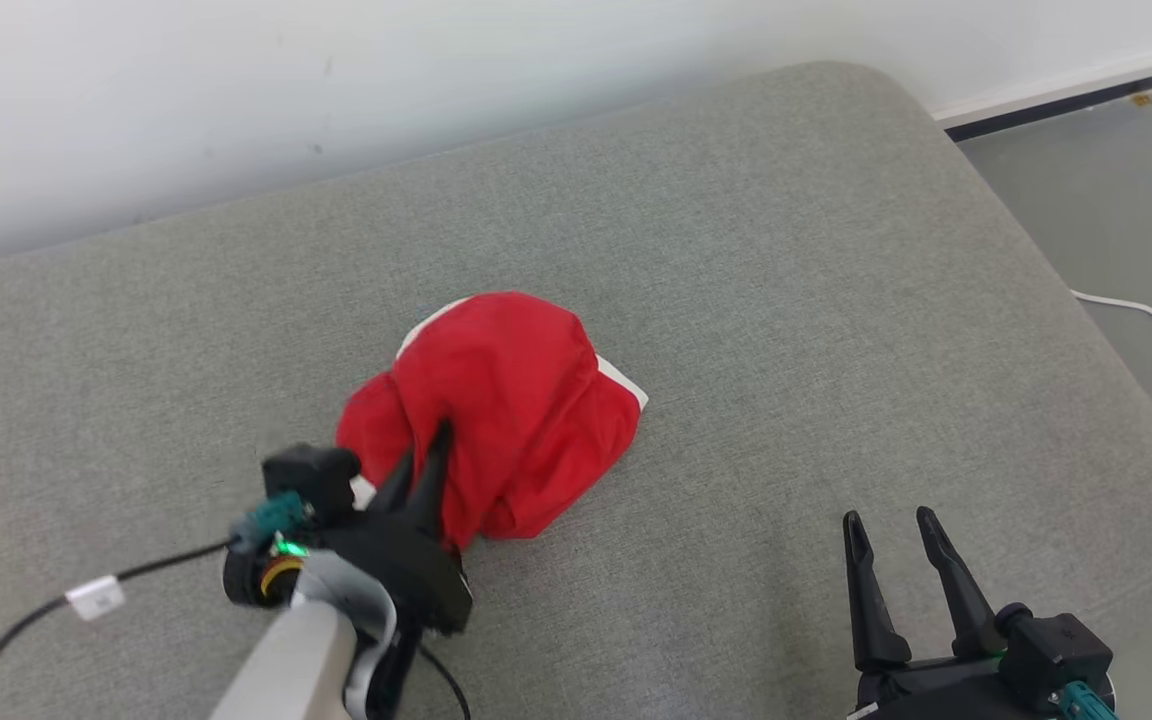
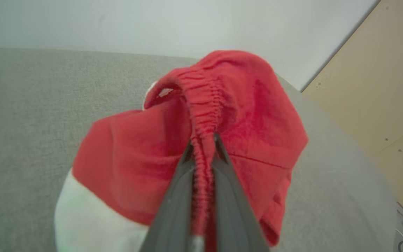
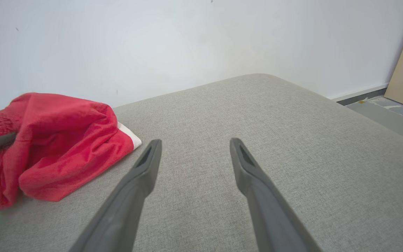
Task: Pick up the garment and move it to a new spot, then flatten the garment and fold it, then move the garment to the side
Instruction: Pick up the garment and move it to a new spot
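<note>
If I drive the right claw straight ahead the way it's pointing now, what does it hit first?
Probably just bare grey cushion, then the white wall behind it. The right claw is open and the red garment lies off to its left, outside that line. Depth is hard to judge.

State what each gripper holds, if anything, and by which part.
The left gripper pinches the red garment by its gathered elastic waistband. The right gripper is open and holds nothing.
</note>
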Tool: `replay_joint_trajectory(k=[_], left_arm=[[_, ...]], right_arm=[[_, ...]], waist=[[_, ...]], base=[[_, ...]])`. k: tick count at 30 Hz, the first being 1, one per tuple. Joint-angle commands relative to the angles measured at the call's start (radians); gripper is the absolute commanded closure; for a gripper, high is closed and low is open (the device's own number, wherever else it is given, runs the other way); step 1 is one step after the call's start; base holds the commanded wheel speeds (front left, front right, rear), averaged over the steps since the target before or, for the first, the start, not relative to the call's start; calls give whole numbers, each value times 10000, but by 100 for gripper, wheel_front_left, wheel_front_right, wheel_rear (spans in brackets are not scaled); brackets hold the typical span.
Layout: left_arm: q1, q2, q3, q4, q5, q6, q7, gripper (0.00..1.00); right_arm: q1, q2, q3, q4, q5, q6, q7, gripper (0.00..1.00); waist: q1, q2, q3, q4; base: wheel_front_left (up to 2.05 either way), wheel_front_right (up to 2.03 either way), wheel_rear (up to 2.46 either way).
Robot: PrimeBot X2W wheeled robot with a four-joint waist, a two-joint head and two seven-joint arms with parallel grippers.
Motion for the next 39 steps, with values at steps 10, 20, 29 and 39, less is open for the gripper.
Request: replay_joint_trajectory(k=[10, 20, 29, 39], left_arm=[[-377, -21, -791, 155, 17, -114, -996, 0], [480, 973, 146, -1385, 285, 364, -1370, 0], [2700, 1581, 1541, -3539, 2153, 1044, -1390, 0], [4545, 1047, 2575, -4648, 3451, 1186, -1393, 0]], right_arm=[[116, 14, -39, 32, -50, -21, -6, 0], [430, 11, -46, -40, -99, -21, -6, 0], [602, 11, -65, -52, -185, -21, -6, 0], [725, 10, -4, -77, -210, -21, -6, 0]], waist=[[0, 0, -482, 657], [0, 0, -848, 1394], [0, 0, -1125, 1890], [0, 0, -1316, 2196]], base=[[0, 0, 0], [0, 0, 0], [0, 0, 0], [0, 0, 0]])
